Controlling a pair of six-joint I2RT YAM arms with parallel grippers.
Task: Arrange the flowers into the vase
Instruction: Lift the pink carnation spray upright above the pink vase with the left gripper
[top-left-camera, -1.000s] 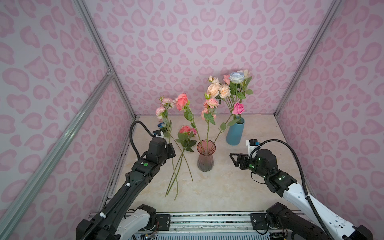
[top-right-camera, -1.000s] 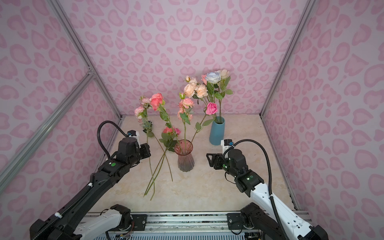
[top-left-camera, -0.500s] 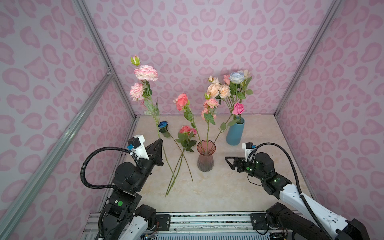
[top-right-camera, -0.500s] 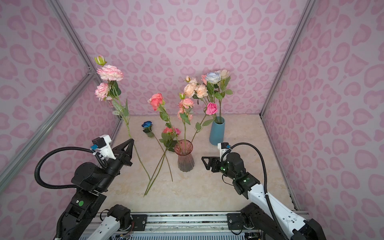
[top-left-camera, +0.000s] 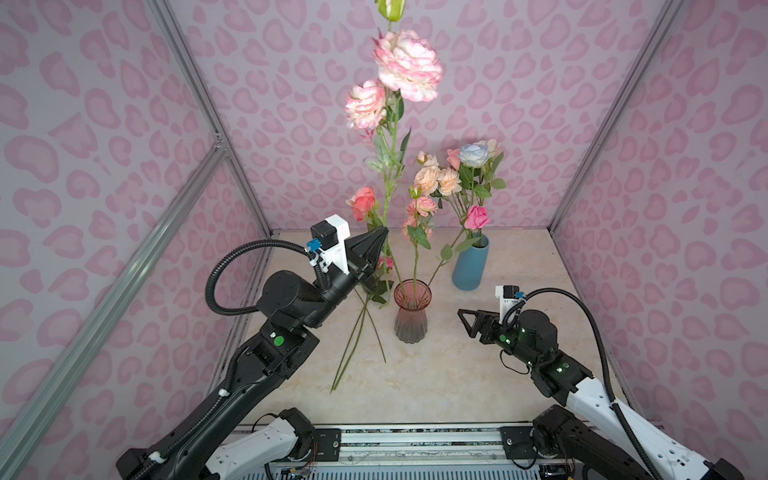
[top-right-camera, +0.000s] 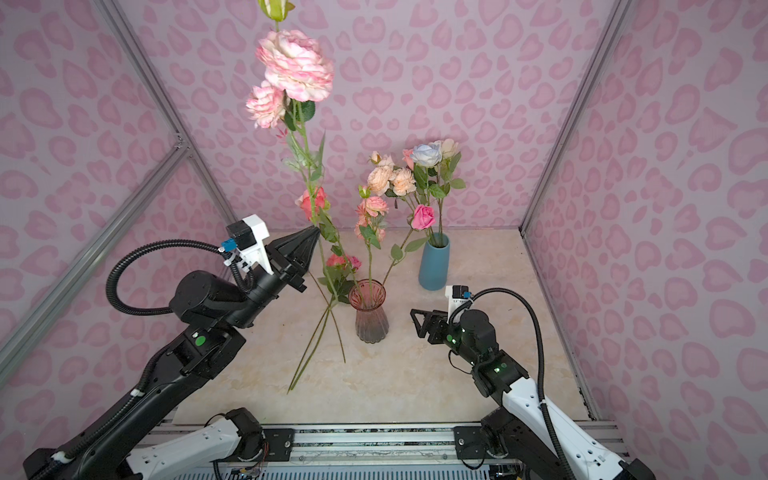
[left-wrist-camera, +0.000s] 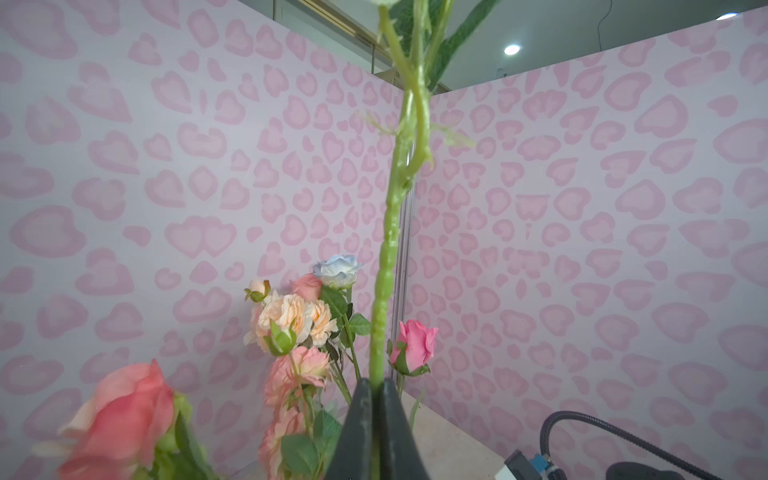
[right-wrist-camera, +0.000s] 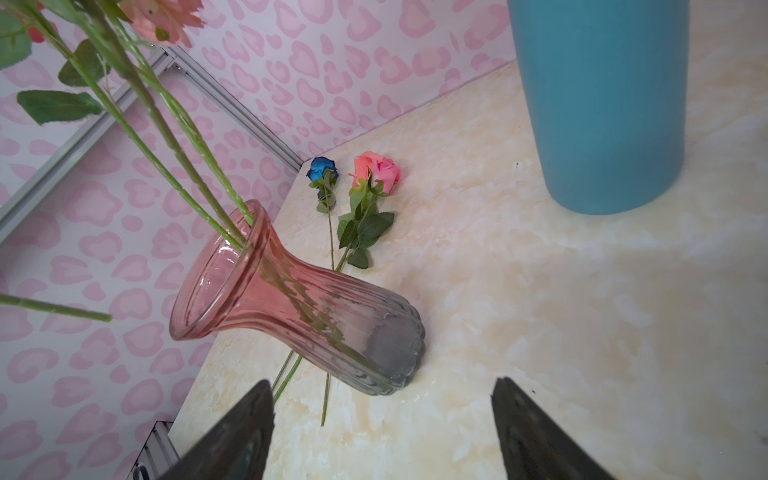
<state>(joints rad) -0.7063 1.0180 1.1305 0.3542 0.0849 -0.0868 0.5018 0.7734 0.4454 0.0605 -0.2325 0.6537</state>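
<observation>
Two pincers were in view. The left gripper (top-left-camera: 384, 230) was pinched tight on the green stem (left-wrist-camera: 386, 249) of a tall spray (top-left-camera: 408, 65). The spray rose toward 12 o'clock from the tips and bore two ruffled pink-white blooms and one closed bud. The right gripper (top-left-camera: 462, 316) had its jaws wide apart and gripped nothing. It was near the pink glass vase (top-left-camera: 411, 311), which stood apart at its 9 o'clock.

Three stems stood in that vase: one coral rose (top-left-camera: 363, 203), one smaller pink ruffled spray (top-left-camera: 424, 206) and one pink rose (top-left-camera: 476, 216) leaning toward 1 o'clock. At the glass vase's 1 o'clock stood one blue vase (top-left-camera: 469, 266), holding peach blooms (top-left-camera: 436, 180) and a pale blue-white rose (top-left-camera: 474, 154).

Three flowers lay on the table (top-left-camera: 457, 382) at the glass vase's 9 o'clock. The right wrist view showed them as one deep blue rose (right-wrist-camera: 323, 167) and two coral-pink roses (right-wrist-camera: 376, 168). In a top view two of their long stems (top-left-camera: 353, 349) ran toward 7 o'clock and the blue rose's toward 5 o'clock
</observation>
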